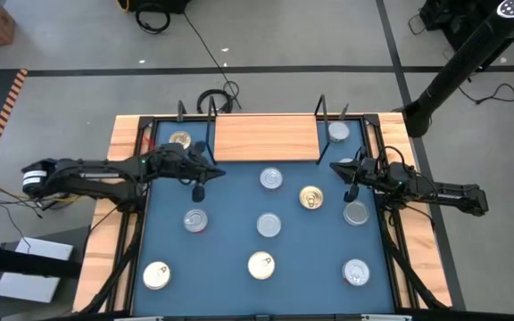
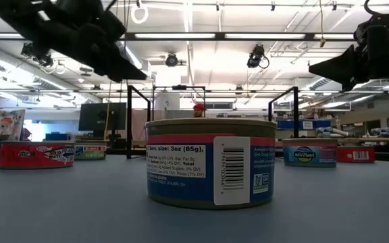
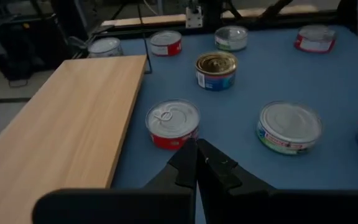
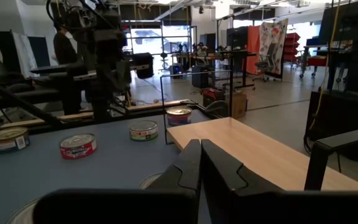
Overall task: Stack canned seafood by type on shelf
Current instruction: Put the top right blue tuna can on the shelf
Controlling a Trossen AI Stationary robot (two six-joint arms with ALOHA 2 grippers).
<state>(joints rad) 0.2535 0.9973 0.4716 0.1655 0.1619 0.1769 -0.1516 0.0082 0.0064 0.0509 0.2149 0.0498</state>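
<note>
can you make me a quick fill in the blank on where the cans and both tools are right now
1. The wooden shelf holds ____ cans.
2. The left tool and the right tool each hold ____.
3. The gold-topped can near the right tool stands on the ____ table.
4. The fingers of the left tool are ____.

Missing words: no; nothing; blue; shut

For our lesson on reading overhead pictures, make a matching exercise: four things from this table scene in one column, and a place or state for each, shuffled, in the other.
Things:
1. shelf board
2. gold-topped can
3. left pincer
4. right pincer

Places or states:
A. shut, by the board's left end
B. bare, at the table's far edge
C. shut, by the board's right end
D. on the blue table, right of centre

Pairs: 1-B, 2-D, 3-A, 4-C
</note>
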